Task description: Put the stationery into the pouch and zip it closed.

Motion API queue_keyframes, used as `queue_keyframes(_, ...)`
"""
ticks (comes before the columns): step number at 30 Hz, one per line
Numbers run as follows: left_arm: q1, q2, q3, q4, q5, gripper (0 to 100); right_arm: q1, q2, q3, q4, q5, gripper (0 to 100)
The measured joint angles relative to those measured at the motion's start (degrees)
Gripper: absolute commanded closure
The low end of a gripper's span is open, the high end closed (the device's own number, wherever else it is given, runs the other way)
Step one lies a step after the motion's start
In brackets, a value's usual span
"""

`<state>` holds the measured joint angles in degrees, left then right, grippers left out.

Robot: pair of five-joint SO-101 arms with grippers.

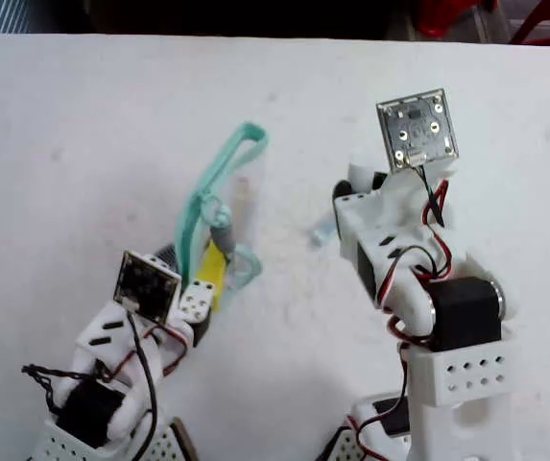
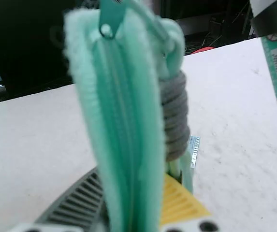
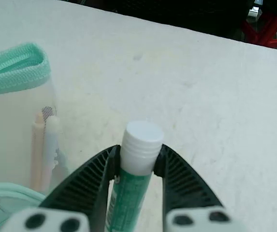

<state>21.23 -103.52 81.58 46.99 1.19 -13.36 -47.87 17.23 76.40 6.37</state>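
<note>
the white tabletop (image 1: pixel 83 144) is the biggest thing, and both arms sit on its near side. the left arm (image 1: pixel 111 375) is at one near corner and the right arm (image 1: pixel 438 317) is at the other side. the pouch (image 2: pixel 123 125) stands between them, closer to the left arm. it has see-through sides and a fuzzy mint green zip band along its edge, and the zip is not closed all the way along. the left claw (image 1: pixel 207 279) is closed on the pouch, with a grey finger (image 2: pixel 75 203) on one side of the green band and a yellow finger (image 2: pixel 179 203) on the other, so the band stands up on its edge. the right claw (image 3: pixel 137 154) is closed around the glue stick (image 3: pixel 139 140), with its two black fingers pressing just under the white cap. the glue stick has a green label. it is near the pouch but not touching it, and it is not inside it. a grey ribbed thing (image 2: pixel 174 116) sits right next to the green band; i cannot tell what it is. two thin sticks stand inside the pouch, a peach stick (image 3: pixel 37 145) and a white stick (image 3: pixel 51 145), side by side behind the clear wall.
</note>
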Motion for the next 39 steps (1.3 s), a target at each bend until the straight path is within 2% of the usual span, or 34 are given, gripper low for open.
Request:
queue_keyframes(20,0.00,0.00,0.00,0.00,0.00,97,0.00,0.00,1.23,0.00,0.00,98.1)
queue_keyframes(26,0.00,0.00,0.00,0.00,0.00,97,-0.09,-2.20,0.35,-4.31,0.00,98.1)
queue_keyframes(29,0.35,0.00,0.00,0.00,0.00,97,-2.73,-5.10,-3.52,-6.95,0.00,97.9)
queue_keyframes(33,4.31,0.00,0.00,0.00,-0.53,98,-9.93,-8.44,-8.26,-12.75,0.00,98.1)
queue_keyframes(36,6.86,-0.70,1.32,0.00,-4.22,98,-16.00,-9.58,-8.97,-17.67,0.00,98.1)
queue_keyframes(39,7.82,-1.05,1.67,0.00,-7.12,98,-18.81,-8.70,-9.14,-20.04,0.00,98.1)
